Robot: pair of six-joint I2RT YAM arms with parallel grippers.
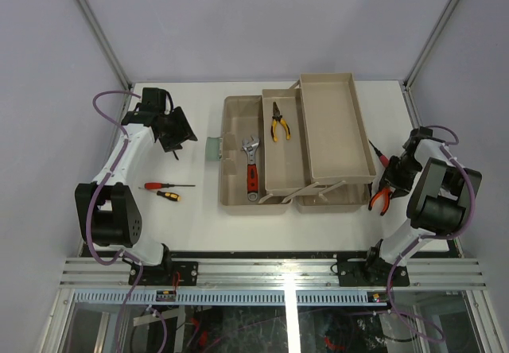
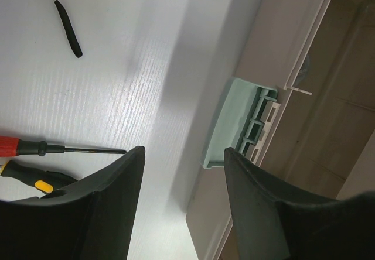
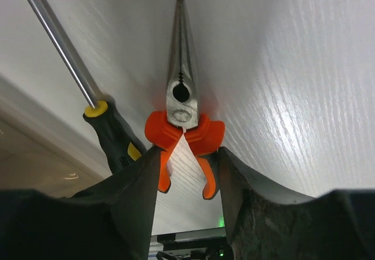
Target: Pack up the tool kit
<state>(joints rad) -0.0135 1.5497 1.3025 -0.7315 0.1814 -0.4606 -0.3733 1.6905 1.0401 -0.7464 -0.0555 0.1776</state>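
Right end effector (image 3: 188, 156) straddles orange pliers (image 3: 180, 96); toolbox (image 1: 236, 150) open

Matt beige plastic toolbox (image 1: 235, 122), dull grey metal pliers (image 3: 181, 99) with glossy orange grips, white grained tabletop (image 1: 191, 226).

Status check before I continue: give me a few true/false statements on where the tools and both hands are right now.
1. The yellow-handled pliers lie in a fold-out tray of the toolbox. True.
2. The wrench lies on the table outside the toolbox. False: it lies in the toolbox's left compartment.
3. The right hand has its fingers on either side of the handles of the orange-handled pliers. True.
4. The left hand grips a screwdriver. False: it is open and empty, and the red-handled screwdriver lies on the table.
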